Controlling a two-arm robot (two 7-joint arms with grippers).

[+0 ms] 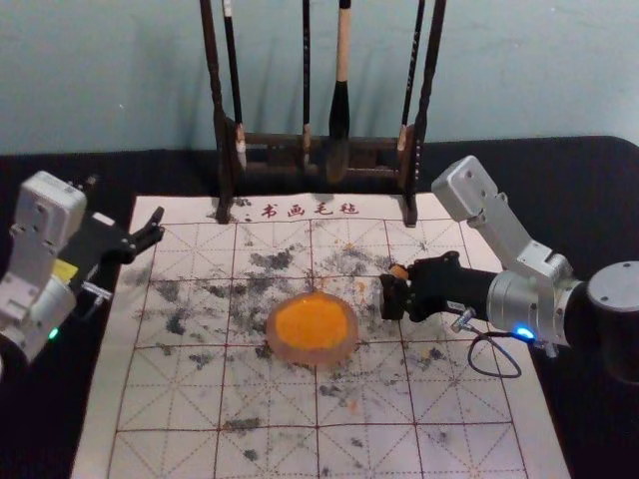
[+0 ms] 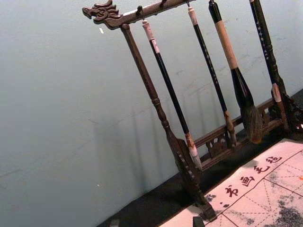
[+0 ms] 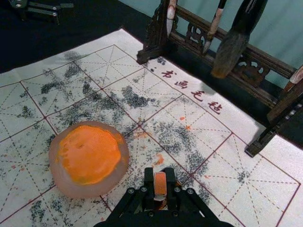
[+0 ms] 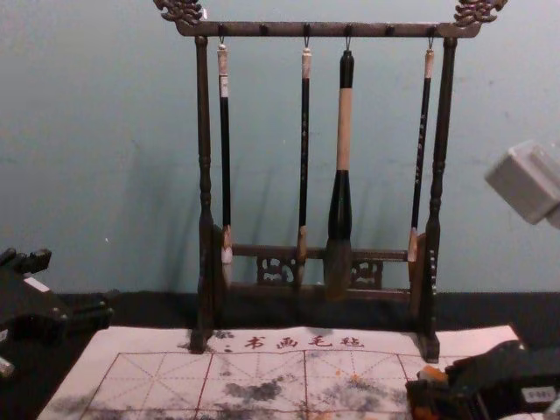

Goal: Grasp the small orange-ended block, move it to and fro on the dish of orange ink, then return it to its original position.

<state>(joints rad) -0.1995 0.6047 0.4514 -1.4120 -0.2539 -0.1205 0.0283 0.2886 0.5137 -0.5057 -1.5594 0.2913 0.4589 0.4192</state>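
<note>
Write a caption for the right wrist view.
Right gripper holding the orange-ended block near the dish of orange ink.

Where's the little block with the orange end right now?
In the right wrist view, the block is pinched in the robot's right hand; in the head view, that's just right of the dish of orange ink.

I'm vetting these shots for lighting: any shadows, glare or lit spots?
Chest and left wrist views: soft shadows from hanging black-handled brushes on the pale blue-green wall. Head view: small green light on the silver left arm, blue one on the right arm. Right wrist view: no harsh glare on the bright orange ink or the small orange-ended block in the black right gripper.
</note>
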